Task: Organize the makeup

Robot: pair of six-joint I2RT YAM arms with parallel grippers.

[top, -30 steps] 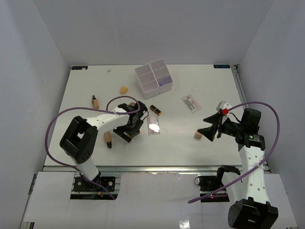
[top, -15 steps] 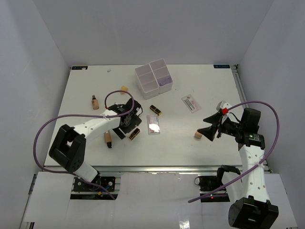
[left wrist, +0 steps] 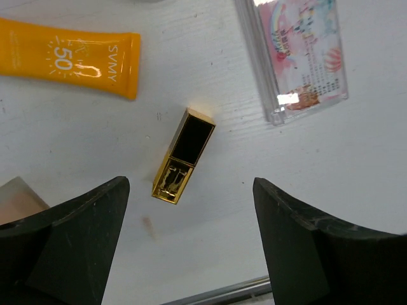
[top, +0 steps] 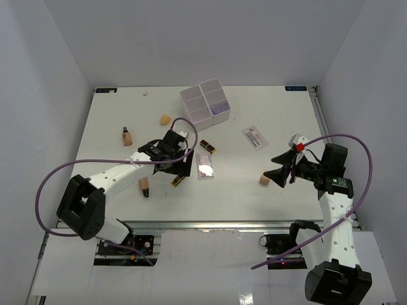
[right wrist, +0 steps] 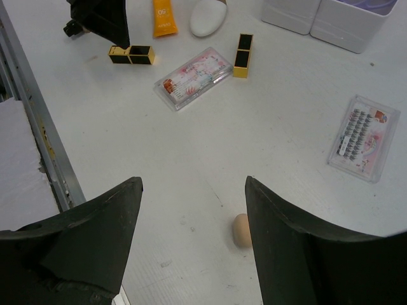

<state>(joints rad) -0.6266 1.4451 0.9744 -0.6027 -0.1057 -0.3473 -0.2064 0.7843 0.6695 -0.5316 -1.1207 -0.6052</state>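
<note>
A black-gold lipstick [left wrist: 183, 155] lies flat on the white table [top: 127, 108]. In the left wrist view it sits between the left jaws, which stand wide apart and grasp nothing. An orange tube [left wrist: 70, 57] and a clear pink palette [left wrist: 296, 54] lie near it on opposite sides. A second lipstick [top: 207, 146] rests just beyond the palette, toward the white four-compartment box [top: 205, 105]. A beige sponge [top: 165, 119] lies left of the box. The right jaws are also parted and empty, above a second sponge [right wrist: 241, 230], with a white-red packet [right wrist: 364, 138] nearby.
</note>
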